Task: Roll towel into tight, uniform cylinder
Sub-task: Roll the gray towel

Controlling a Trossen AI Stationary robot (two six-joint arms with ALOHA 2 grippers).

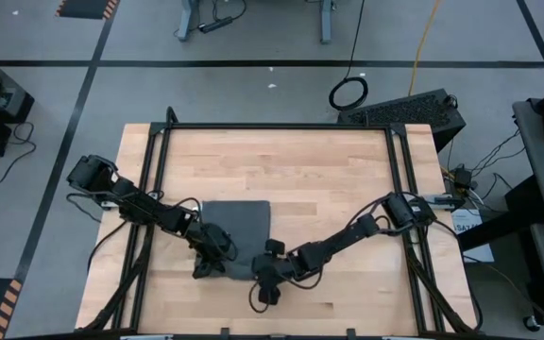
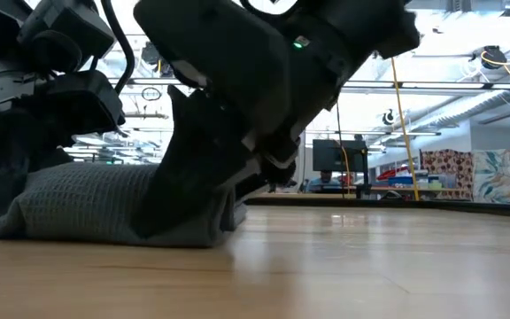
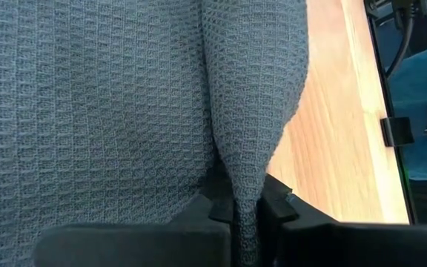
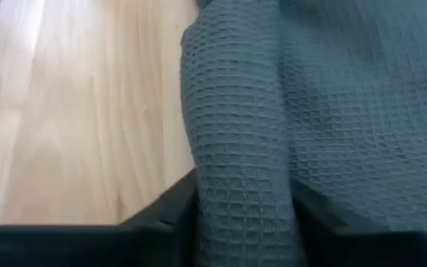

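The dark grey towel (image 1: 237,222) lies on the wooden table, its far part flat and its near edge bunched into a thick ridge (image 2: 87,204). My left gripper (image 1: 213,253) is at the towel's near left end, shut on a raised fold (image 3: 245,215). My right gripper (image 1: 268,272) is at the near right end, with the ridge of cloth filling the gap between its fingers (image 4: 243,222). No finished cylinder and no white tag show. My left gripper pinches a narrow upright fold of the towel (image 3: 247,185) between its two fingers, several layers pressed together. The fingers slant down from the table's near left. The fold widens away from the fingers; the rest lies on the table. My right gripper has a thick rounded fold at the towel's near right end (image 4: 236,178) between its two fingers, which lie against both of its sides. The fingers slant down from the table's near right. The fold rests on the table (image 2: 211,235).
Bare wood lies right of the towel (image 1: 338,198) and toward the far edge. Black frame rails (image 1: 399,179) run along the table's left and right sides. Both arms reach in low over the near half.
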